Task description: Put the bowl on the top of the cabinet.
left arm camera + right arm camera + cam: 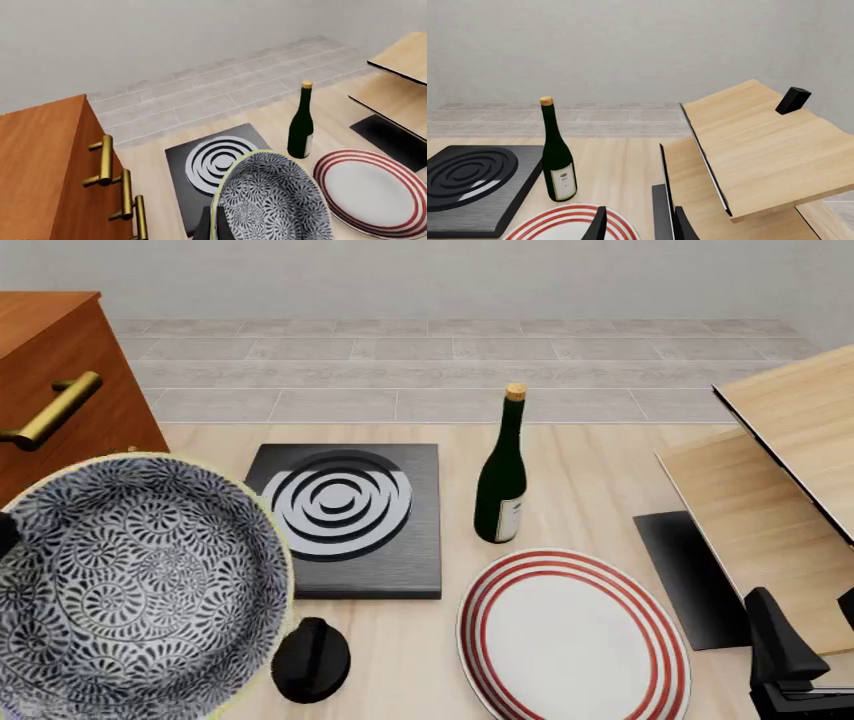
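1. I see the bowl [134,585] filling the near-left of the front view, tilted so its navy-and-white swirl interior faces the camera, lifted off the table [587,480].
2. In the left wrist view the bowl [273,200] sits right at the camera, rim showing as a curved outline. The left gripper's fingers are mostly hidden behind it, so I can't tell its jaw state for sure (looks carried, but the grip isn't visible).
3. The cabinet [54,390] stands at the far left, reddish-brown, one brass handle [54,410] showing in front view; the wrist view shows three handles [123,195] on its front. The bowl is beside it, not on its top.
4. The right gripper [637,225] hangs low at the near right with nothing between its fingers, jaws apart to the right of the plate.
5. The red-ringed plate [574,635] lies flat near centre-right.
6. The green wine bottle [502,475] stands upright just behind the plate, beside the black hob [347,515] with white rings.
7. A black knob-like object [311,660] is just in front of the hob, touching the bowl's outline in front view.
8. Pale slanted wooden boards [787,460] sit at the right.
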`<control>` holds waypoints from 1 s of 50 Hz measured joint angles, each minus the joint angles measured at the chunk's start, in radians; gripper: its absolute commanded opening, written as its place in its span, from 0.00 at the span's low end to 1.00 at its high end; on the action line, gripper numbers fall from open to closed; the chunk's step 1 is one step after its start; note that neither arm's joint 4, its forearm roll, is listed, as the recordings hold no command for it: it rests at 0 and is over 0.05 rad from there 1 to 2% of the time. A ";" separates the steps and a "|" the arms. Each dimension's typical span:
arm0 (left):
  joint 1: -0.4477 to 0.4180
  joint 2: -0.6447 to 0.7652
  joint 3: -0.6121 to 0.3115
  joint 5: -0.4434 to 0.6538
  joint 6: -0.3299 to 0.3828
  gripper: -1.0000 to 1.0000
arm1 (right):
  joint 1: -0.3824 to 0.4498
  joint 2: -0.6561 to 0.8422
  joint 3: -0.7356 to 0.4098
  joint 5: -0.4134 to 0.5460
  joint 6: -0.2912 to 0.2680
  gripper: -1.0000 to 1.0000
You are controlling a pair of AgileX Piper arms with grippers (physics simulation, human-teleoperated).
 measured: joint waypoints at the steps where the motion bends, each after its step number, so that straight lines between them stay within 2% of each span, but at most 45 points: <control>1: 0.006 0.003 -0.008 -0.004 -0.007 0.00 | 0.000 0.000 0.000 0.000 0.000 1.00; 27: 0.158 0.069 -0.192 -0.098 -0.160 0.00 | 0.000 0.000 0.000 0.000 0.000 1.00; 50: 0.352 0.155 -0.268 -0.208 -0.280 0.00 | 0.000 0.000 0.000 0.000 0.000 1.00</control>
